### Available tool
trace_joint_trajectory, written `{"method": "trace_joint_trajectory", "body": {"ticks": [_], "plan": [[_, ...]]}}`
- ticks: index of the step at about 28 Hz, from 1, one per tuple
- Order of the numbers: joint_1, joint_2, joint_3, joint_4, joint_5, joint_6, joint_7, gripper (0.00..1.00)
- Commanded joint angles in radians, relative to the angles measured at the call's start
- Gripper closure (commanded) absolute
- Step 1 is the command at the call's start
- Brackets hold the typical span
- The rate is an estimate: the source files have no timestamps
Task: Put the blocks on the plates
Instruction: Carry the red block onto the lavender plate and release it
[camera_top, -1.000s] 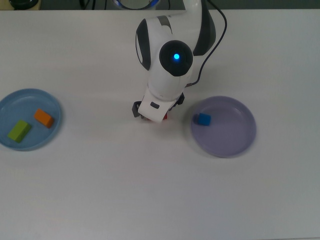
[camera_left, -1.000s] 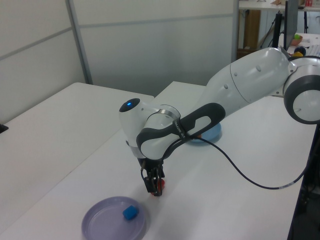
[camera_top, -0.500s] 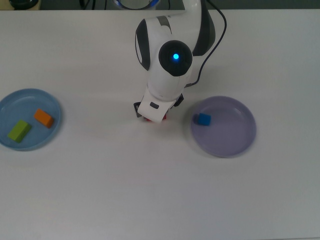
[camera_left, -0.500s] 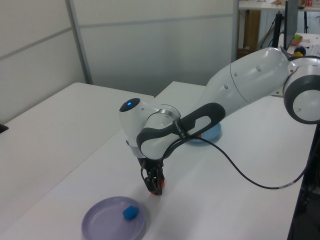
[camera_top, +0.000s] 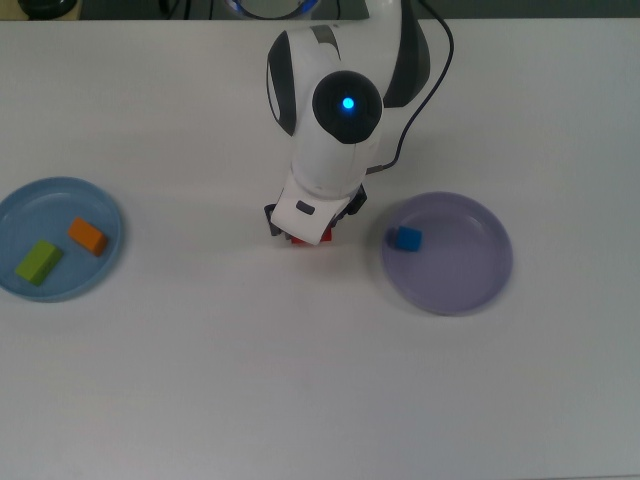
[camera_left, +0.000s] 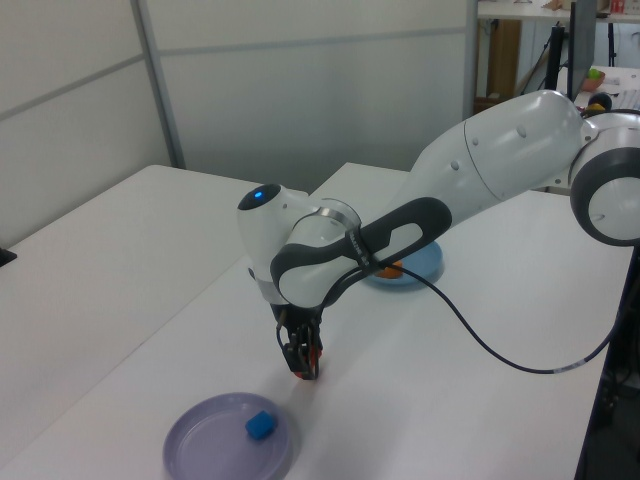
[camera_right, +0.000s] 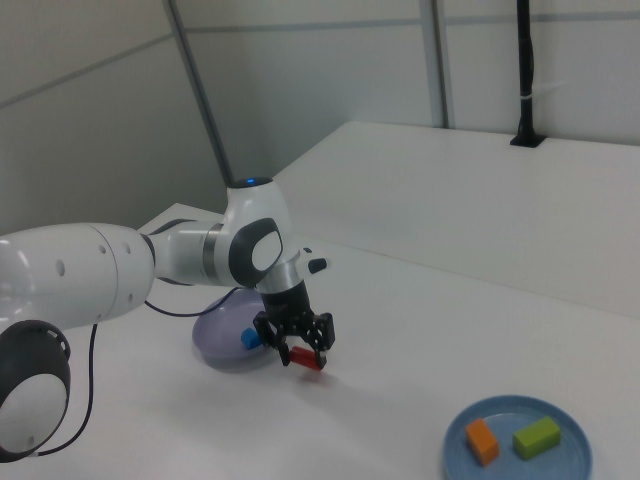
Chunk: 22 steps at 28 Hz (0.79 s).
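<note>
Red, the small rectangular block (camera_right: 307, 359) had just been clamped by the closed end effector (camera_right: 296, 352) and lifted slightly off the white tabletop (camera_top: 300, 380), at nine o'clock of the lavender round plastic plate (camera_top: 460, 270), so carrying looked next.

White table (camera_top: 200, 380) fills the top view, surface plain and matte. Second white table (camera_left: 90, 270) at the left view's left, split from the first by a narrow gap. Grey panelled wall (camera_left: 300, 90) behind, with a vertical metal post (camera_left: 158, 85). In the right view, a black pole (camera_right: 526, 70) stands on a far tabletop (camera_right: 450, 190) against the wall. Shelf with small clutter (camera_left: 600, 80) at the left view's upper right corner, contents too small to tell.
</note>
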Motion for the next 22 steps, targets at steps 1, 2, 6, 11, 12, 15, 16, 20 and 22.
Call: {"method": "trace_joint_trajectory", "body": {"ticks": [1,2,6,11,12,15,16,20,22], "plan": [[0.015,-0.026,0.002,0.016,0.024,0.019,0.034,0.41],[0.019,-0.026,0.004,0.027,0.024,0.02,0.052,0.41],[0.074,-0.023,0.004,0.061,0.018,0.023,0.112,0.41],[0.151,-0.012,0.002,0.088,0.009,0.051,0.166,0.41],[0.16,-0.011,0.002,0.09,0.007,0.074,0.178,0.4],[0.191,-0.004,0.002,0.085,-0.006,0.178,0.231,0.4],[0.199,0.0,0.0,0.085,-0.013,0.2,0.244,0.4],[0.21,0.035,0.002,0.085,-0.069,0.279,0.319,0.39],[0.21,0.049,0.0,0.085,-0.097,0.302,0.34,0.37]]}}
